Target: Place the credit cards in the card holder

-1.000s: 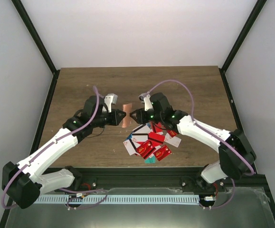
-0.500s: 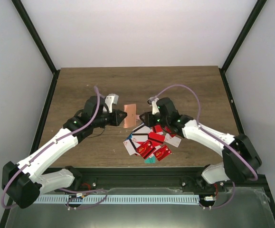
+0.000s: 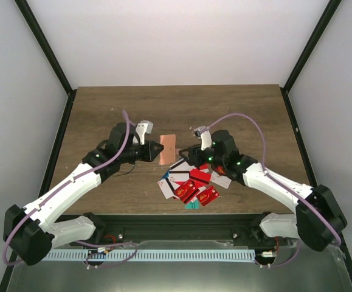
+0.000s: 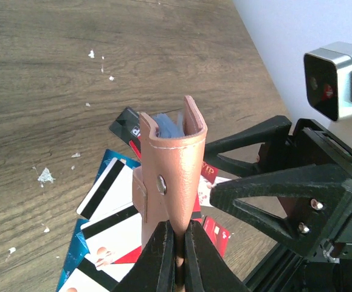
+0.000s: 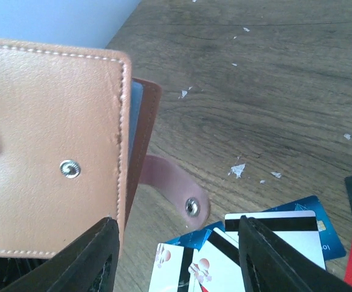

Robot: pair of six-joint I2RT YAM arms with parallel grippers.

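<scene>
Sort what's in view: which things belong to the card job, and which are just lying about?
Job: card holder, pinched in the left fingers; blue card inside it; loose pile of credit cards.
Lying about: white flecks on the table.

You see a dark wood-grain worktop (image 3: pixel 236 109) boxed in by plain white walls (image 3: pixel 176 42) and black frame posts (image 3: pixel 47 48).

No full text legible, fragments only. White "d" on black card (image 4: pixel 126 123), 10 o'clock of card holder (image 4: pixel 172 176). "lo"-like letters on blue card (image 5: pixel 331 237), 4 o'clock in right wrist view. Gold print on red cards (image 3: pixel 207 194) too small to read.
</scene>
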